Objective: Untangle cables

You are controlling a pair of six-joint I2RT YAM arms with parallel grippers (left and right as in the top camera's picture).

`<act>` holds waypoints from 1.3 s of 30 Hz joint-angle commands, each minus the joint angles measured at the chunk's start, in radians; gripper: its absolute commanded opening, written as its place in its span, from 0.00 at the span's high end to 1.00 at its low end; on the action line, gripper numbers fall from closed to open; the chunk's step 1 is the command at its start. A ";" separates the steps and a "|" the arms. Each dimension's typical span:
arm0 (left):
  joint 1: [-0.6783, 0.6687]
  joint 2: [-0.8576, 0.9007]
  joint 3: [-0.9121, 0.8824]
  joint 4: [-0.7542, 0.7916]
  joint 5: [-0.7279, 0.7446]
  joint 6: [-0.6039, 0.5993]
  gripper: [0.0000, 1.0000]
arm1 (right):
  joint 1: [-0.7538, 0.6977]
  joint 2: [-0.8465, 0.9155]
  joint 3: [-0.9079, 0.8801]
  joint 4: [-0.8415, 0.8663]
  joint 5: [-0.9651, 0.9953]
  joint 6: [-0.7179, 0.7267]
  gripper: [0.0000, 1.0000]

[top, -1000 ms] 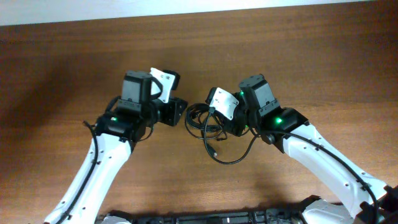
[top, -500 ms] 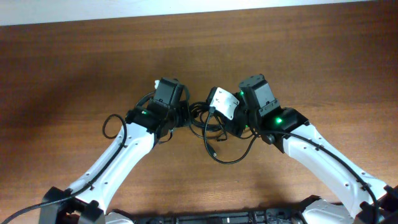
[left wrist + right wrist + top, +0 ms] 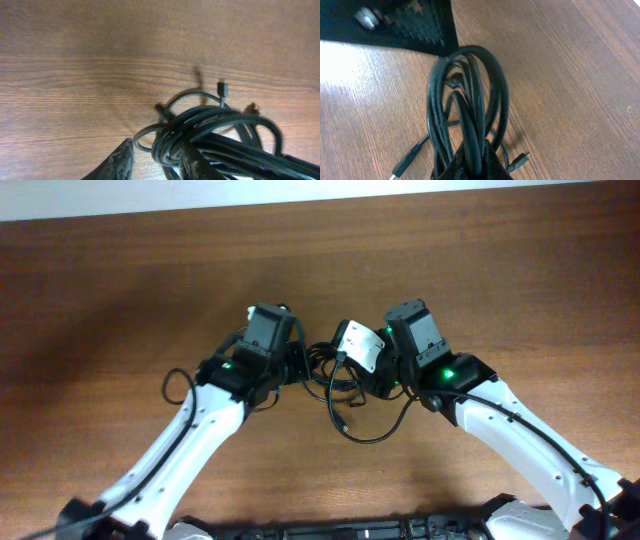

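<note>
The cables (image 3: 322, 372) are a tangled black bundle at the table's middle, between both grippers. A loose loop (image 3: 372, 438) trails toward the near edge. My right gripper (image 3: 475, 152) is shut on several strands, and the cables (image 3: 470, 90) rise from it in upright loops. A silver-tipped plug (image 3: 402, 165) and a small plug (image 3: 520, 160) lie on the wood beside it. My left gripper (image 3: 160, 154) is open at the bundle's left side. One finger (image 3: 122, 160) stands clear of the cables (image 3: 220, 130), with a thin loop in the gap. The other finger is buried among the strands.
Brown wooden table (image 3: 120, 290) all round, with a pale wall strip along the far edge. My left gripper's dark body (image 3: 410, 22) fills the top left of the right wrist view. Both white arms reach in from the near edge.
My left arm has swung right and in, bringing its gripper up against the bundle, and its jaws have narrowed a little. The right arm and the cables it holds have not moved.
</note>
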 commanded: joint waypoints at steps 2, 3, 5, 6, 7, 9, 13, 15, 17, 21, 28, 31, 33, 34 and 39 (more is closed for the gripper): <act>-0.023 0.107 0.017 0.048 -0.003 -0.020 0.73 | 0.002 -0.030 0.008 0.008 -0.010 0.006 0.96; -0.023 0.116 0.017 0.051 -0.008 -0.019 0.73 | 0.002 -0.030 0.008 0.008 -0.010 0.007 0.96; -0.023 0.120 0.017 0.058 -0.009 -0.028 0.73 | 0.002 -0.030 0.008 0.008 -0.010 0.006 0.96; -0.023 0.120 0.017 0.061 -0.009 -0.040 0.73 | 0.002 -0.030 0.008 0.008 -0.010 0.006 0.96; -0.022 0.121 0.017 0.064 -0.040 -0.045 0.74 | 0.002 -0.030 0.008 0.008 -0.011 0.007 0.96; -0.022 0.126 0.017 0.063 -0.123 -0.046 0.84 | 0.002 -0.030 0.008 0.009 -0.011 0.040 0.96; -0.022 0.201 0.017 0.052 -0.131 -0.116 0.86 | 0.002 -0.037 0.008 0.020 -0.022 0.166 0.96; -0.022 0.233 0.017 0.055 -0.127 -0.139 0.86 | 0.002 -0.048 0.008 0.033 -0.022 0.204 0.96; -0.022 0.250 0.017 0.055 -0.121 -0.138 0.85 | -0.006 -0.076 0.008 0.071 0.005 0.274 0.96; 0.058 0.248 0.018 -0.006 -0.221 -0.138 1.00 | -0.167 -0.195 0.008 0.071 0.358 0.593 0.96; 0.244 0.092 0.018 0.057 -0.113 0.022 1.00 | -0.377 -0.189 0.008 -0.064 0.330 0.767 0.78; 0.240 0.042 0.018 0.138 0.038 0.224 1.00 | -0.356 -0.141 0.007 -0.059 0.068 0.694 0.59; 0.240 0.031 0.018 0.141 0.081 0.274 1.00 | -0.316 -0.086 0.007 -0.050 -0.088 0.562 0.42; 0.240 0.029 0.018 0.142 0.113 0.327 1.00 | -0.283 -0.049 0.007 -0.039 -0.135 0.492 0.38; 0.240 0.002 0.018 0.133 0.274 0.547 1.00 | -0.168 0.083 0.007 0.158 -0.130 0.448 0.23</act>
